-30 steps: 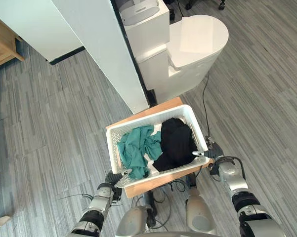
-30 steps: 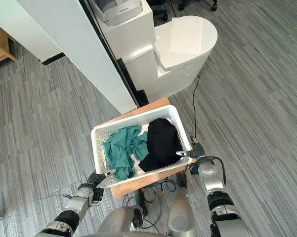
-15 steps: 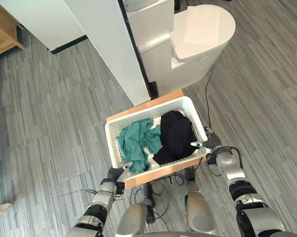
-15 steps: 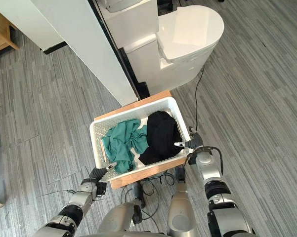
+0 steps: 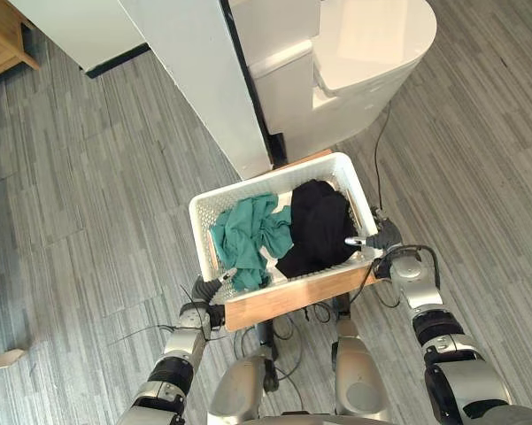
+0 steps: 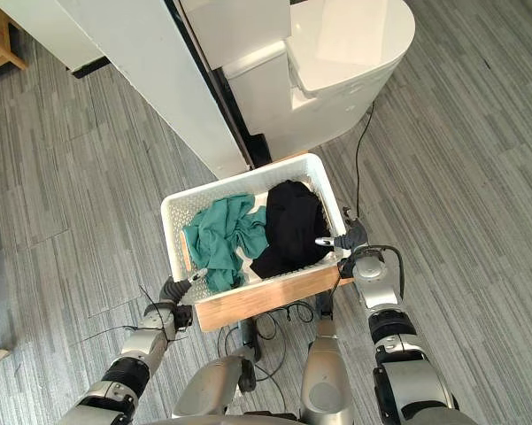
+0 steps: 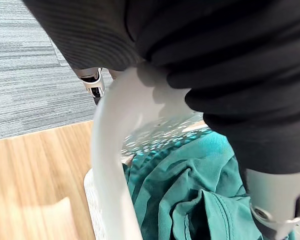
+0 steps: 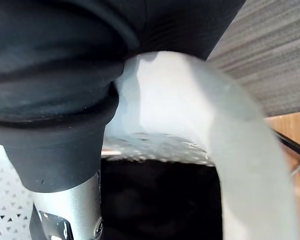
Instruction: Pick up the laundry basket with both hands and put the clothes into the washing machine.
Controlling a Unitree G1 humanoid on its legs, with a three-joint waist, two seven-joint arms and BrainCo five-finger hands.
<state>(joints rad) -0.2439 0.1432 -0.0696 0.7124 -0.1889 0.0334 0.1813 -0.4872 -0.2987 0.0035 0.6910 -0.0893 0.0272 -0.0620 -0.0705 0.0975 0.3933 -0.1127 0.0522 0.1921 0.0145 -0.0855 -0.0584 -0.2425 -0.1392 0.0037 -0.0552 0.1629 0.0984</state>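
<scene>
Left hand [image 5: 211, 297] low at left, fingers [image 5: 227, 275] spread open, right hand [image 5: 381, 239] opposite, fingers open likewise.

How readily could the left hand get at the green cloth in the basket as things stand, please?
Probably not yet: the left hand is open around the basket rim. The green cloth lies uncovered just beyond it, but reaching it means moving the hand off the rim.

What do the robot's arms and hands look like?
The left arm and right arm are silver-grey, built from rounded pieces with dark rings between them. The left hand and right hand match: silver fingers with dark tips, and a black ribbed cover over the back and wrist.
</scene>
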